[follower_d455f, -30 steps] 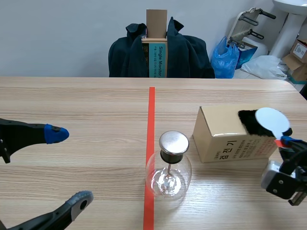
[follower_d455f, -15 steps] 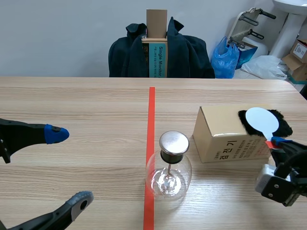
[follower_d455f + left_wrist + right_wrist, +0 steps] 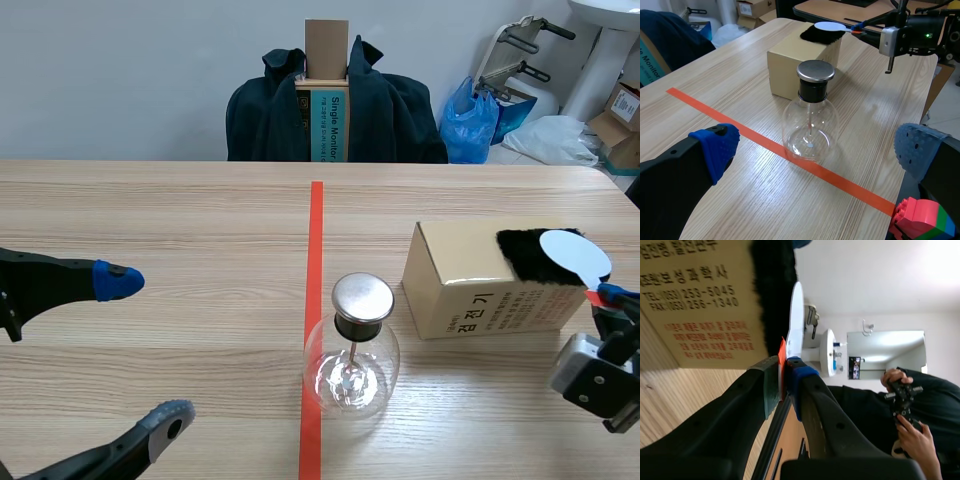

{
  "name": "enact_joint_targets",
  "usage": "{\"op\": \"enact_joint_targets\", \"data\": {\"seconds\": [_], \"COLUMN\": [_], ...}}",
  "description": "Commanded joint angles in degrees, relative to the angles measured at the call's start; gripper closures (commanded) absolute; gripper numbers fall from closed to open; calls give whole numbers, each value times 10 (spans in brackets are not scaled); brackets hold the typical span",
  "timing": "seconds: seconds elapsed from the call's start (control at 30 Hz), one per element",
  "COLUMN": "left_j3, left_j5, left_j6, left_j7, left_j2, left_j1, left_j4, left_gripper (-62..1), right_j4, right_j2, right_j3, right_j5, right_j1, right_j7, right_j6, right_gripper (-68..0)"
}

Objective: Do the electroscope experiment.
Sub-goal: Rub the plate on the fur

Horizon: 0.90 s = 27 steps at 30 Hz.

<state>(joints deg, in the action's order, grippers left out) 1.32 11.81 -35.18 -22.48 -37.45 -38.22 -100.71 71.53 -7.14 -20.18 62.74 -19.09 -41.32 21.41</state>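
One guess — your right claw point(image 3: 610, 293) clamps the paddle point(image 3: 572, 252) on the fur point(image 3: 525, 255) to charge it; left claw point(image 3: 142, 346) gapes idle.

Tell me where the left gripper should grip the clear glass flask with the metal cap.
Best grip the black collar under the round metal cap of the clear glass flask, coming in level from the left gripper's side. The flask stands upright, the collar is narrow, the bulb is round and probably slick, and the tan cardboard box stands on its right.
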Motion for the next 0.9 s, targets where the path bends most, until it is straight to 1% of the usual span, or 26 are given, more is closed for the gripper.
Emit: {"op": "enact_joint_targets", "data": {"seconds": [0.0,0.07,0.17,0.3,0.43,0.6,0.73,0.83,0.87], "left_j3": [0,0,0,0,0,0,0,0,0], "left_j5": [5,4,4,4,4,4,4,2,-3], "left_j6": [-1,0,0,0,0,0,0,-1,0], "left_j7": [-6,-6,-6,-4,-4,-4,-4,7,15], "left_j2": [5,5,5,5,5,5,5,5,5], "left_j1": [3,3,3,3,3,3,3,3,3], "left_j4": [-3,-3,-3,-3,-3,-3,-3,-3,-3], "left_gripper": [-623,-623,-623,-623,-623,-623,-623,-623,-623], "right_j4": [39,70,120,185,243,307,354,384,391], "right_j2": [-7,-7,-6,-6,-6,-6,-6,-6,-6], "right_j3": [-5,-5,-16,-24,-29,-32,-32,-32,-32], "right_j5": [-19,-33,-57,-105,-145,-183,-201,-216,-219], "right_j1": [-3,-12,-25,-39,-44,-44,-47,-54,-54], "right_j7": [7,12,16,20,38,71,104,122,128], "right_j6": [12,18,17,17,17,17,17,17,18], "right_gripper": [-8,-8,-8,-8,-8,-8,-8,-8,-8]}}
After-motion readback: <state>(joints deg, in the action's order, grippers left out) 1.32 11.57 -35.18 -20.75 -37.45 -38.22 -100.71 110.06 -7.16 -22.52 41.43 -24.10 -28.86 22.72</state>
